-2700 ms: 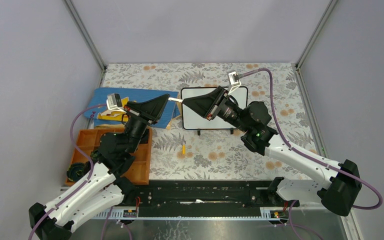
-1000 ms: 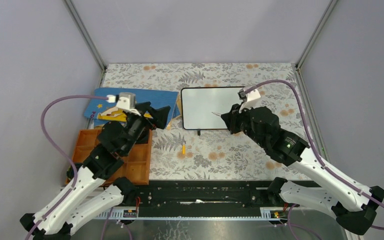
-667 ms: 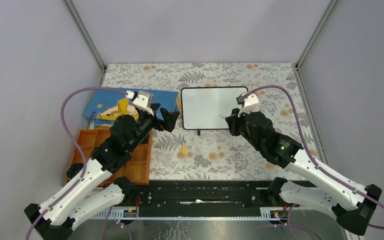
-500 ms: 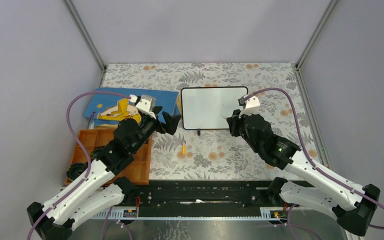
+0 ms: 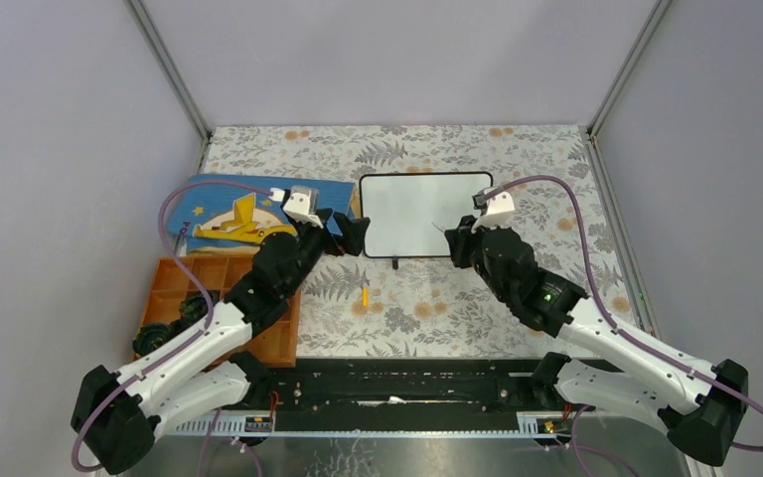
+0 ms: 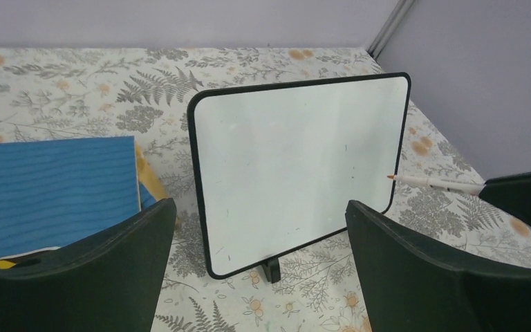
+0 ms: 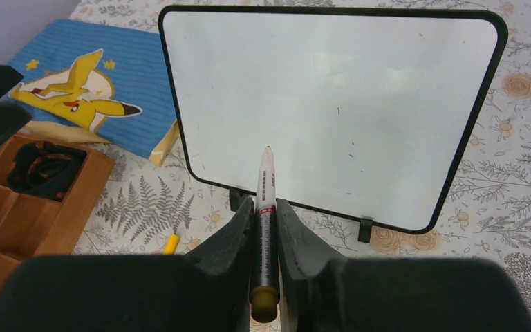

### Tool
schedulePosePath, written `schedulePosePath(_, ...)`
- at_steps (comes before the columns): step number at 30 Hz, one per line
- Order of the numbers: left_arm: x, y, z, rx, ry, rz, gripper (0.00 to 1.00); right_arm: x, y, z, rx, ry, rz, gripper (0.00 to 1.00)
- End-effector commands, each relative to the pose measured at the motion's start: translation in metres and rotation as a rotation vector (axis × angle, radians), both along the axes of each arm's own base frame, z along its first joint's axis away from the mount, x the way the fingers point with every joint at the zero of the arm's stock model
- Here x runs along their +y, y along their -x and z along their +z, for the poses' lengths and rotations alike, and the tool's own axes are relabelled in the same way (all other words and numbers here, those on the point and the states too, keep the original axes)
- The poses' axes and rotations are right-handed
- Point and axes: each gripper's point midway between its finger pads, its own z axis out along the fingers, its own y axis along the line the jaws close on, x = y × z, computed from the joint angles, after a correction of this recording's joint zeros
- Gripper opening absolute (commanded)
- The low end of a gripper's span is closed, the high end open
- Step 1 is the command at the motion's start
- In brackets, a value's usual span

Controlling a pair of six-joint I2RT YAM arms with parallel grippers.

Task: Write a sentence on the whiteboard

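The whiteboard (image 5: 425, 214) stands upright on two black feet at the back middle of the table. Its face (image 7: 332, 104) is bare apart from faint specks; the sentence is not in view. My left gripper (image 5: 350, 236) hovers just left of the board's lower left corner, and in the left wrist view it (image 6: 259, 207) is open wide with the board (image 6: 297, 166) framed between its fingers. My right gripper (image 7: 264, 206) is shut on a white marker (image 7: 265, 187), tip pointing at the board's lower part, close to it. The same marker (image 6: 432, 182) shows near the board's right edge.
A blue cloth with a yellow cartoon figure (image 5: 248, 209) lies left of the board. An orange wooden compartment tray (image 5: 278, 328) sits at the near left with a black object (image 5: 154, 338) inside it. A small yellow cap (image 5: 365, 296) lies on the floral cloth in front of the board.
My left arm has swung right from over the blue cloth to the board's left edge, jaws opening wide. My right gripper has shifted down and to the right, still holding the marker.
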Motion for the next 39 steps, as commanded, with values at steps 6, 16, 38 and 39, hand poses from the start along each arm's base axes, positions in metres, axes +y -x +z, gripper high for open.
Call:
schedulePosePath(6, -0.023, -0.014, 0.000, 0.120, 0.114, -0.140, 0.99, 0.005, -0.001, 0.002, -0.030, 0.028, 0.041, 0.00)
schedulePosePath(16, -0.013, -0.016, -0.016, 0.200, 0.079, -0.132, 0.99, 0.000, 0.003, 0.009, -0.045, -0.024, 0.025, 0.00)
schedulePosePath(38, 0.025, -0.089, 0.022, 0.145, 0.272, -0.106, 0.99, -0.011, 0.030, 0.018, -0.131, -0.119, 0.112, 0.00)
schedulePosePath(39, 0.028, -0.092, 0.024, 0.114, 0.262, -0.101, 0.99, -0.009, 0.030, 0.018, -0.130, -0.120, 0.116, 0.00)
